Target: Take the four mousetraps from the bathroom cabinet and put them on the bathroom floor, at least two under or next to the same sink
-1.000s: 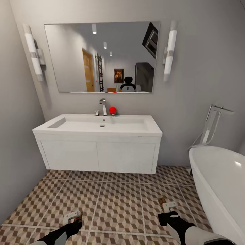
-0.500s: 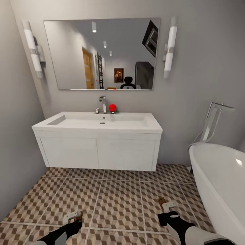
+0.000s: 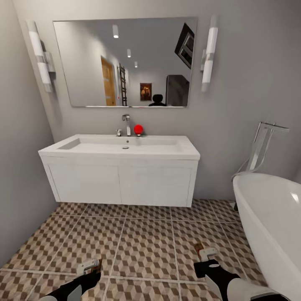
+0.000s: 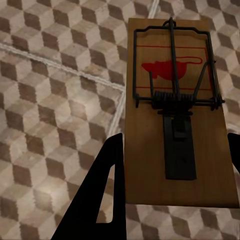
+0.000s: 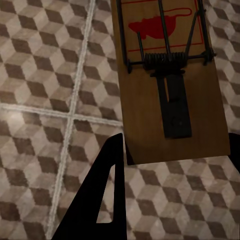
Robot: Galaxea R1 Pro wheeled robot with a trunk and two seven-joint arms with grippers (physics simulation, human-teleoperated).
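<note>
1. Each arm carries one mousetrap. In the left wrist view the left mousetrap (image 4: 175,107) lies flat between the two dark fingers (image 4: 102,192), which stand at either long edge and look clamped on it. In the right wrist view the right mousetrap (image 5: 167,80) sits the same way between that arm's fingers (image 5: 100,192).
2. In the head view the left gripper (image 3: 88,267) is at about 7 o'clock and the right gripper (image 3: 205,254) at about 5 o'clock, both low over the bathroom floor (image 3: 142,238). The traps there are too small to make out well.
3. The sink (image 3: 121,165) hangs on the wall at 12 o'clock, well apart from both grippers. A bathtub (image 3: 271,225) stands at 3 to 4 o'clock.
4. I judge the step to be the carry toward the sink, with two traps in hand.
5. Next, the robot would need to come nearer, reach low under or just beside the sink's front, then part the fingers so both traps rest flat on the tiles.
</note>
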